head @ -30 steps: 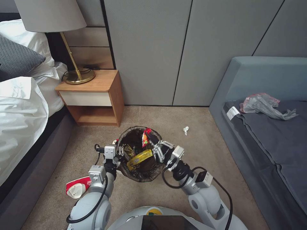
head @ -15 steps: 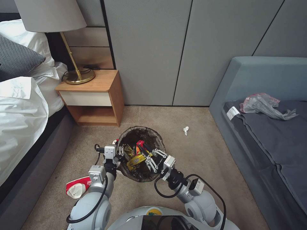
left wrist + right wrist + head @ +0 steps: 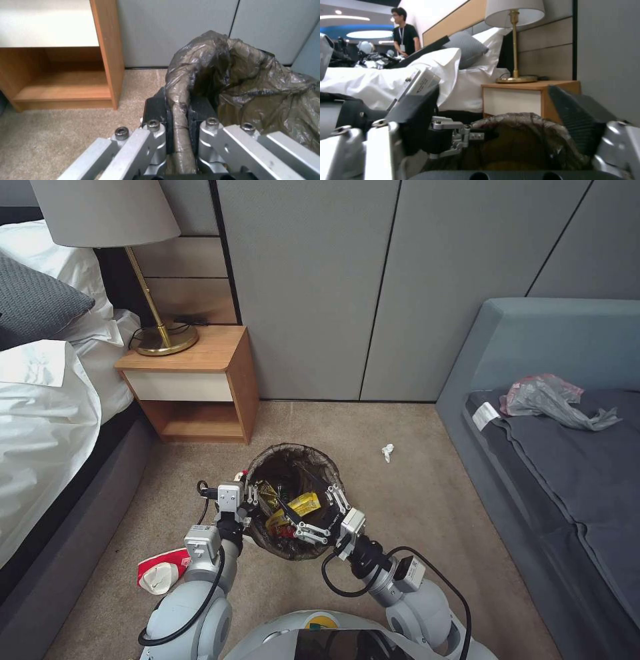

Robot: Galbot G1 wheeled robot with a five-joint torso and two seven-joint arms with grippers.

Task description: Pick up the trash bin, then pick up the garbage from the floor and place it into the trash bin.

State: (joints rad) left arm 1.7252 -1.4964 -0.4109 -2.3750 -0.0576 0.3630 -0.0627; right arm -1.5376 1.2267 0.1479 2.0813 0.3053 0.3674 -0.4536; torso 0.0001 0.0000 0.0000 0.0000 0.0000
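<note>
Brown translucent bag lining, folded over the rim, marks the trash bin (image 3: 293, 453), standing on the beige carpet (image 3: 413, 493) in front of the wooden nightstand (image 3: 200, 380). In the head view the left claw (image 3: 248, 500) grips the bin's rim on the robot's left side; the left wrist view shows what that view cannot: the two black pads (image 3: 156, 110) pinched narrow on the bagged rim, one outside and one inside. The right claw (image 3: 313, 510) hangs over the bin's mouth with its fingers spread wide and nothing between them; the right wrist view confirms the gap, with the bin's rim (image 3: 520, 117) seen between the fingers and the left claw (image 3: 453, 137) clamped on the far rim.

Inside the bin, visible from the head camera alone, lie a yellow snack wrapper (image 3: 297, 508), a second crinkled gold wrapper (image 3: 269, 493) and a small red piece (image 3: 285, 529) just under the right claw.

On the carpet, a red-and-white paper carton (image 3: 160, 573) lies near the bed's edge beside the left arm, and a small white scrap (image 3: 387, 451) lies well apart, toward the wall panels. A thin grey plastic bag (image 3: 550, 400) rests on the grey daybed (image 3: 573, 467) at the right. The right wrist view also takes in the brass lamp (image 3: 515, 37) on the nightstand and the white bedding (image 3: 386, 82).
</note>
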